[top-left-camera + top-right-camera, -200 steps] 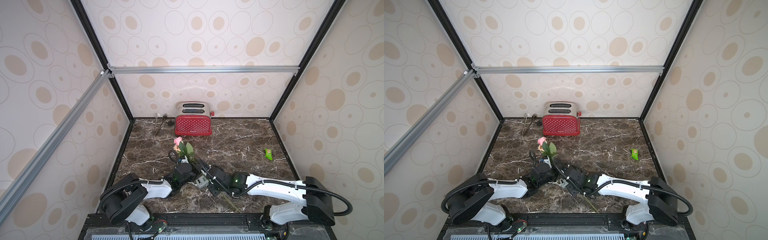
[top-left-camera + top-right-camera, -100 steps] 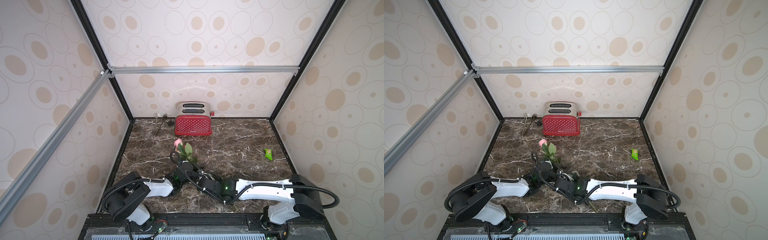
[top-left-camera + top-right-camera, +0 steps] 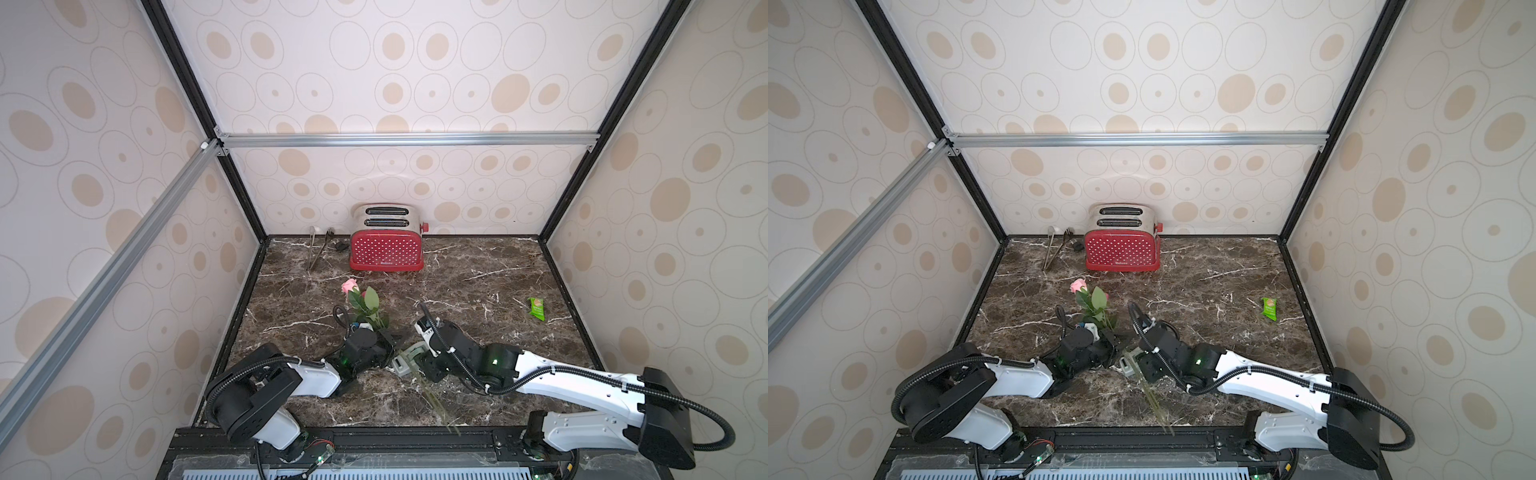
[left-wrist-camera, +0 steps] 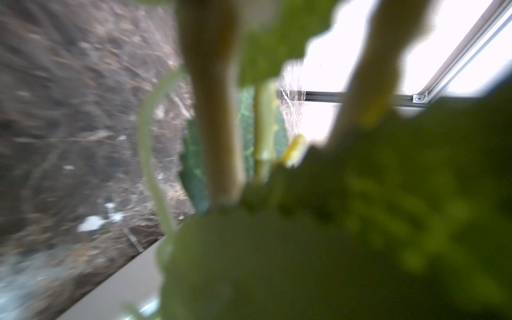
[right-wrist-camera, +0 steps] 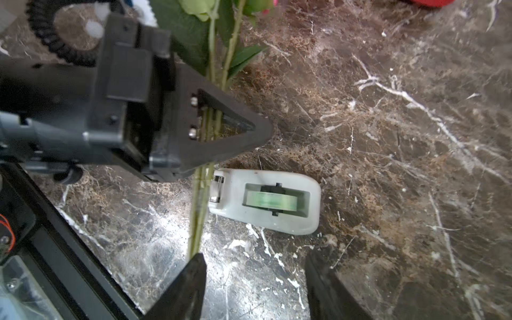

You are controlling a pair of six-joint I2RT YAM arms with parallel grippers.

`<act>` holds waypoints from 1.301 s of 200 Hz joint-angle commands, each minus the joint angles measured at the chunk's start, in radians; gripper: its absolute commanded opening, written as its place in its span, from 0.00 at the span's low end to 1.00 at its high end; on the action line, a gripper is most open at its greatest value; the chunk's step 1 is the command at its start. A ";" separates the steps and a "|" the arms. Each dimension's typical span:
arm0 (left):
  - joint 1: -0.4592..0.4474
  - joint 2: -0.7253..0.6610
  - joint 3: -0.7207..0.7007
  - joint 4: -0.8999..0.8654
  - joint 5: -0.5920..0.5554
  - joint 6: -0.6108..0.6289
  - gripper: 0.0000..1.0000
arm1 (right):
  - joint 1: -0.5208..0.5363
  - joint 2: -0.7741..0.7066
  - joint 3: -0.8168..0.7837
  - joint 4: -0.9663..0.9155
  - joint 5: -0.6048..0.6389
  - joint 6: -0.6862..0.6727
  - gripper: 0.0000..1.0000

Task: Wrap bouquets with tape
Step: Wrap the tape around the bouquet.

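The left end effector (image 5: 249, 130) is clamped on the stems of the bouquets (image 5: 201, 205). The stems run between its black fingers (image 5: 230, 144) and show through the triangular cut-out in the upper one, which hides most of the grip. The right end effector (image 5: 255, 279) hovers with its jaws apart and nothing between them. Only its two fingertips enter its wrist view, cut off at the frame edge. Just beyond them the tape (image 5: 266, 202) sits on the worktop (image 5: 415, 138). Its cutter end is against or just beside the stems, and it is unclear which.

The left wrist view is filled with blurred leaves and stems close to the lens, so little else can be made out there. In both top views the right arm covers part of the tape. One pink rose (image 3: 350, 286) shows plainly while the other blooms are largely hidden behind leaves. The stem ends reach the worktop's front edge.

At the back wall stand a red toaster (image 3: 386, 249) and some utensils (image 3: 316, 249). A green packet (image 3: 536, 308) lies well apart on the right.

A second ago the right end effector was closed and reaching in close beside the left. It has since opened and risen a little. The left end effector, then partly open, has closed on the stems. Bouquets and tape lie about where they were.
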 commanded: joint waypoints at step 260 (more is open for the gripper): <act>0.062 -0.159 -0.184 0.065 -0.214 0.056 0.00 | -0.292 0.417 0.200 0.079 -0.346 -0.131 0.59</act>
